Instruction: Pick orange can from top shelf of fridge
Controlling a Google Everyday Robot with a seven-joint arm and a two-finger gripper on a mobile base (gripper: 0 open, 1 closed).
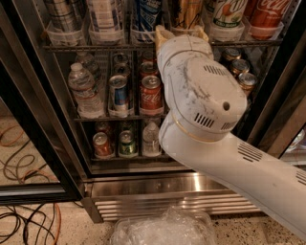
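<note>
6 tall cans on the top shelf (71, 48): 3 left of the gripper (181, 32), 1 orange can (186, 12) directly above it and its 2 spread fingers (161, 34), 2 to its right incl. 1 red Coca-Cola can (265, 16). Below-left of gripper: 2 water bottles (83, 91), 2 front short cans, 1 blue (118, 93) & 1 red (151, 93), w/ at least 2 more behind. Lower still, at front: 1 red can (102, 144), 1 green can (126, 143), 1 small bottle (150, 139). Below-right of gripper: 3 bronze-gold cans (247, 81); all in 1 fridge (158, 191).
</note>
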